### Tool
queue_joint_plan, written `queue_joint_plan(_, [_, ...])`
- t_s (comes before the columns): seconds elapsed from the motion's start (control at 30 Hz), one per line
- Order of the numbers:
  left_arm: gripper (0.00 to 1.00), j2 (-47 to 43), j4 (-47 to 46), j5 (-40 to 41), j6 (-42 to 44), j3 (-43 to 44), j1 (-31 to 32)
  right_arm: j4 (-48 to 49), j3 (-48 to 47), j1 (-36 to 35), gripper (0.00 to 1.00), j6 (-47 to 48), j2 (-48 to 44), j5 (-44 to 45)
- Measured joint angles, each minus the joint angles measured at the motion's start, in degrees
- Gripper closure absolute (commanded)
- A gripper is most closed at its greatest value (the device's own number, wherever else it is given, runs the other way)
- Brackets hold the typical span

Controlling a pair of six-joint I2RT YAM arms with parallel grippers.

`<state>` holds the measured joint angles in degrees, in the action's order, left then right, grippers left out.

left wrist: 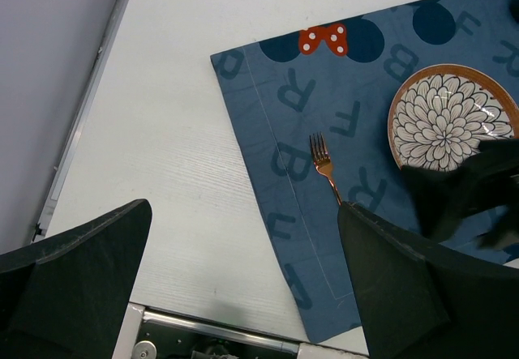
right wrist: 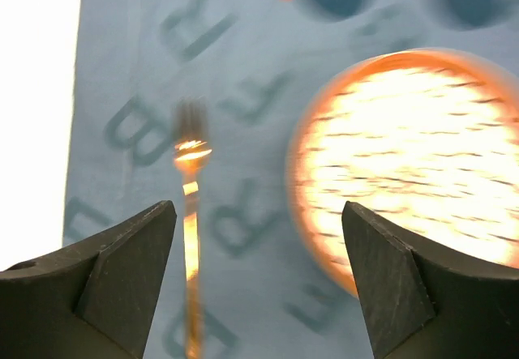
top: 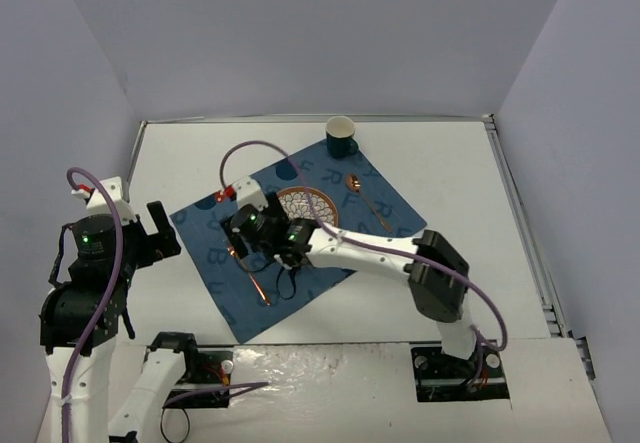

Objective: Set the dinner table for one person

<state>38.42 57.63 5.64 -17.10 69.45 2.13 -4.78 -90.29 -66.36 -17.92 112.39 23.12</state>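
Hovering over the dark blue cloth placemat printed with letters (top: 375, 203), my right fingers (top: 243, 235) are spread wide and hold nothing. In my right wrist view, which is blurred, the thin copper-coloured fork (right wrist: 191, 205) lies on the placemat in the gap between them, closer to the finger at 9 o'clock, with its tines pointing to 12 o'clock. The round plate with a white flower pattern and an orange rim (top: 308, 203) sits on the placemat just beside the fork, at its 3 o'clock in that view, apart from it. Seen from the top, the copper-coloured spoon (top: 365, 198) lies on the placemat at 3 o'clock of the plate, near it. The dark teal cup with a pale inside (top: 341, 137) stands upright at 1 o'clock of the plate, at the far corner of the placemat. All of this lies on the large flat white rectangular surface with a thin metal rim (top: 440, 163), which fills the middle of the top view, the placemat lying askew on it a little toward 9 o'clock. My left fingers (top: 163, 231) are also spread wide and hold nothing, raised above bare surface at 9 o'clock of the placemat, well apart from the fork.
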Motion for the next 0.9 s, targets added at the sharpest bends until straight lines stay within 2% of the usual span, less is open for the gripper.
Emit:
queue_joint_plan(0.23, [0.03,-0.01,0.03,-0.23,0.18,0.12,0.0,2.23,14.46,15.59,0.08,1.04,-19.53,2.08])
queue_joint_plan(0.33, [0.03,-0.11,0.04,-0.14,0.39,0.56,0.0,1.15,21.74,23.33,0.01,2.2,-29.34,3.23])
queue_joint_plan(0.47, [0.03,-0.8,0.02,0.11,0.66,0.97,0.0,-0.28,27.0,30.6,0.0,4.52,-43.82,5.61])
queue_joint_plan(0.6, [0.03,-2.12,0.11,0.86,1.17,1.12,0.0,-0.61,29.72,34.02,0.0,6.61,-58.87,9.56])
queue_joint_plan(0.73, [0.03,-3.4,0.24,2.42,1.51,1.38,0.0,-0.61,32.5,34.46,0.0,8.01,-72.35,14.41])
queue_joint_plan(0.9, [0.03,-4.65,-0.01,4.04,1.5,0.38,0.0,-1.73,36.97,34.48,0.0,10.27,-83.09,18.11])
